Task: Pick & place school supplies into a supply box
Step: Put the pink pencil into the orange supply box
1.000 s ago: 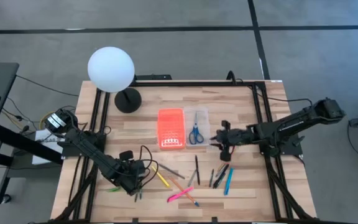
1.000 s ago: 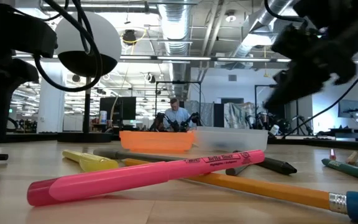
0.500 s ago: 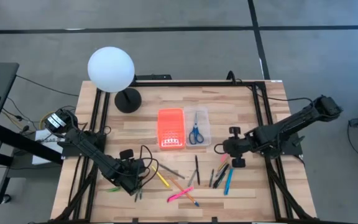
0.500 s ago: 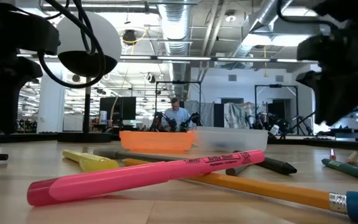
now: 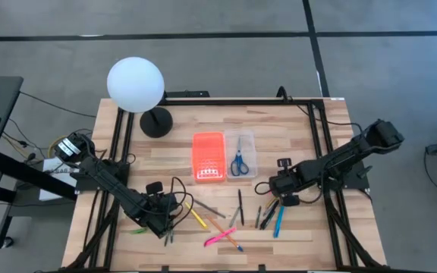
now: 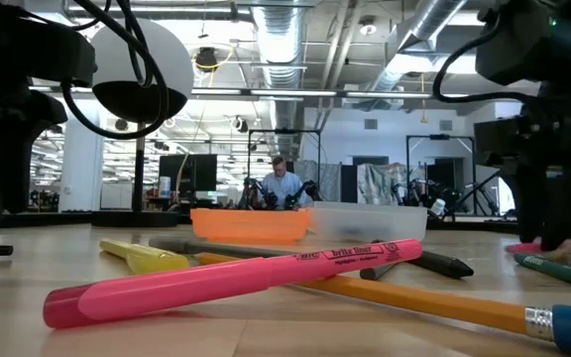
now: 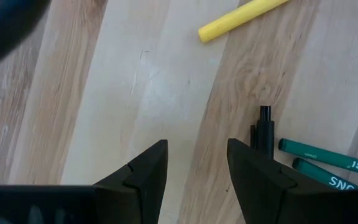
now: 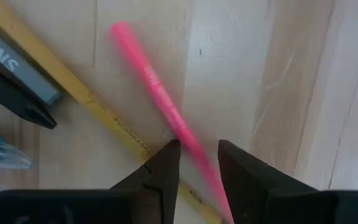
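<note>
1. We note the left gripper (image 5: 167, 227) low at the desk (image 5: 294, 129) front-left, jaws open over bare wood, near green markers (image 7: 328, 171).
2. The supply box (image 5: 224, 157) sits mid-desk, scissors (image 5: 238, 161) inside.
3. The right gripper (image 8: 197, 163) has its jaws part-open, straddling a pink pen (image 8: 160, 102) among the scattered pens, not clamped.

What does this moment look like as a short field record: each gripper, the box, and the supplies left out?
right gripper: low over a thin pink pen, fingers astride it, not closed
left gripper: open, low over bare wood beside green markers
supply box: open, blue-handled scissors inside
loose supplies: pink highlighter, yellow highlighter, among others on table
</note>
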`<action>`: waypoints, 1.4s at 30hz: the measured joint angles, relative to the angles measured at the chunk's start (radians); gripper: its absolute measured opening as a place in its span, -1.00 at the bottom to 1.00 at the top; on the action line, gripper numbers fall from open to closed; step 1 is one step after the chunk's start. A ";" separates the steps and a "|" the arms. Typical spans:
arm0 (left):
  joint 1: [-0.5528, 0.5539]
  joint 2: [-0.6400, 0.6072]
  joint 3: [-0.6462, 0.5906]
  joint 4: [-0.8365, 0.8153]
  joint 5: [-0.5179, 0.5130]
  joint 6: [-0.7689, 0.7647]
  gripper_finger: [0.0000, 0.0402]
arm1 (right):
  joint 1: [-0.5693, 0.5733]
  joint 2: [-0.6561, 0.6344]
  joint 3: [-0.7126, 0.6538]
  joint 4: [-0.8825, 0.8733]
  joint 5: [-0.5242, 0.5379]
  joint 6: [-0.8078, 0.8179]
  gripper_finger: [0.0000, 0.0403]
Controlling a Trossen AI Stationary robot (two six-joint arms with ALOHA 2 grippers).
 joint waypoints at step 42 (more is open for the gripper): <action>-0.001 0.000 0.000 -0.001 -0.132 0.043 -0.19 | -0.098 -0.025 0.061 -0.138 -0.036 0.209 -0.99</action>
